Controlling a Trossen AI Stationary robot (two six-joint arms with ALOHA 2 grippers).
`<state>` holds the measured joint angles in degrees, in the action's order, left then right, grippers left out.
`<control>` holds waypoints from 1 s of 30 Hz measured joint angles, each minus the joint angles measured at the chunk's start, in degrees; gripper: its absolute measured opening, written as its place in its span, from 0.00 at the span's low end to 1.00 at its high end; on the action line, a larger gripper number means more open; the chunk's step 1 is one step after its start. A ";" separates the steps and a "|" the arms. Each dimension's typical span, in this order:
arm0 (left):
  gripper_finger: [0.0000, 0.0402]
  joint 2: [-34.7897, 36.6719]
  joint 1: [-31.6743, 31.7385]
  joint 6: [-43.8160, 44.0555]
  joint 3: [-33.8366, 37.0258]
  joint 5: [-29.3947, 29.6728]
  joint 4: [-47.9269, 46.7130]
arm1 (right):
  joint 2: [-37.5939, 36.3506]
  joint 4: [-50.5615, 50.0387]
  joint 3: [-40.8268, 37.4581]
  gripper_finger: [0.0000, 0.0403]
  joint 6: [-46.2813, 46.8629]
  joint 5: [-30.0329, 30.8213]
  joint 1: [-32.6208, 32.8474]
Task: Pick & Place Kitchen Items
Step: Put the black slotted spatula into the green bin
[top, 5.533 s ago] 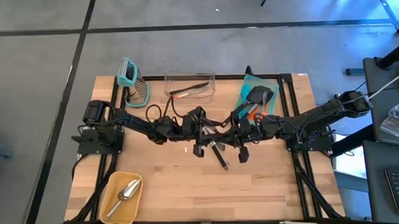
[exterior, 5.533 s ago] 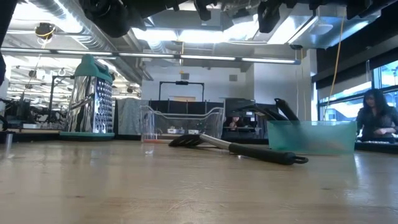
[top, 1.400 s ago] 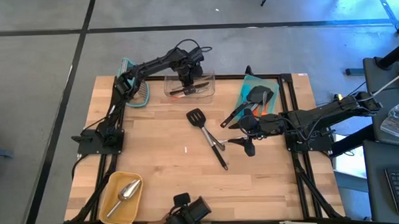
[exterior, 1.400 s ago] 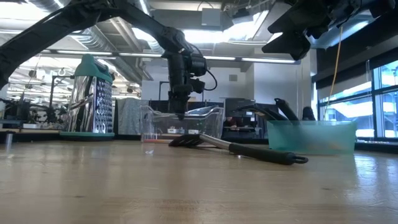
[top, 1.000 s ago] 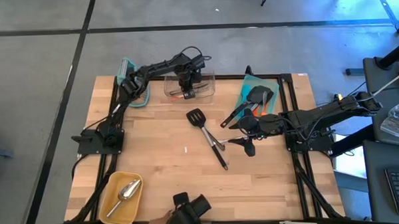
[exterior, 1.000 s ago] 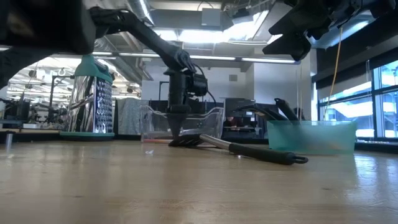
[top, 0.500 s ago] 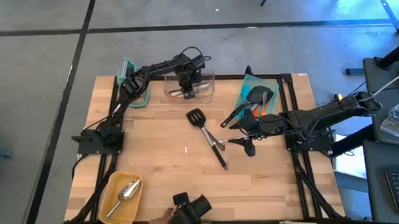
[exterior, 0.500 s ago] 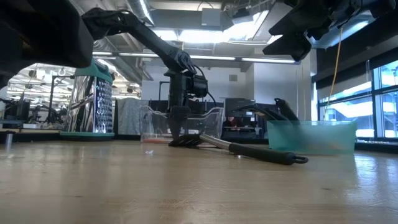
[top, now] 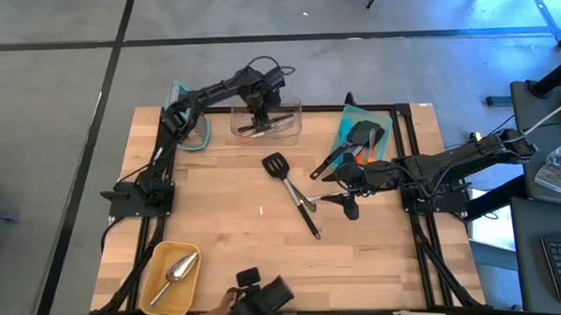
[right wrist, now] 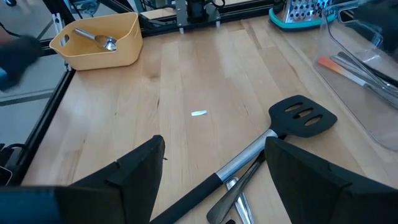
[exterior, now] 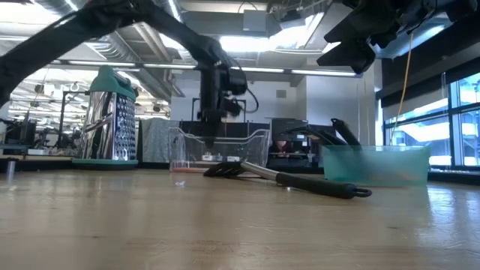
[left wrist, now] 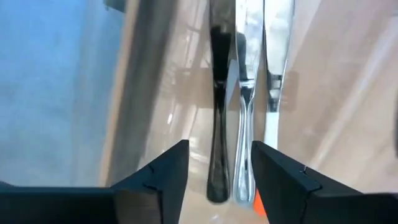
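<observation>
Left gripper (top: 256,110) over the clear bin (top: 266,121), fingers apart.
It holds nothing; thin utensils (left wrist: 231,112) lie in the bin below. The right gripper (top: 342,195) hangs open and empty mid-table right, near the black slotted turner (top: 290,191). A silver scoop (top: 177,271) sits in the yellow tray (top: 151,265), near left.

The left gripper (top: 257,110) hangs pointing down at the far end of its outstretched arm, jaws parted, while the right gripper (top: 349,205) hovers mid-tabletop, jaws wide.
</observation>
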<state>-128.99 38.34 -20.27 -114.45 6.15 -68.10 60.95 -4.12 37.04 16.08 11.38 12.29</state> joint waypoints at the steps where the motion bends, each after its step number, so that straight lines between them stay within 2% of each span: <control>1: 0.43 0.96 0.01 0.03 0.00 0.16 -0.14 | 0.00 0.00 0.00 0.69 0.00 0.00 0.00; 11: 0.43 12.62 -1.74 2.33 -0.09 -1.67 -0.91 | 0.00 0.00 0.00 0.69 0.00 0.01 0.01; 17: 0.43 18.32 -4.29 5.42 -0.13 -10.06 -1.47 | -0.01 0.00 0.00 0.69 0.00 0.02 0.00; 21: 0.43 20.94 -6.99 6.82 -0.13 -14.64 -2.98 | 0.00 0.00 0.00 0.69 0.00 0.02 0.01; 30: 0.42 22.45 -16.81 9.51 -0.15 -14.86 -9.57 | 0.00 -0.07 0.00 0.69 0.00 0.00 0.00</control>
<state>-106.54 21.53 -10.76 -114.61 -8.71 -77.67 60.95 -4.19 37.04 16.08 11.38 12.30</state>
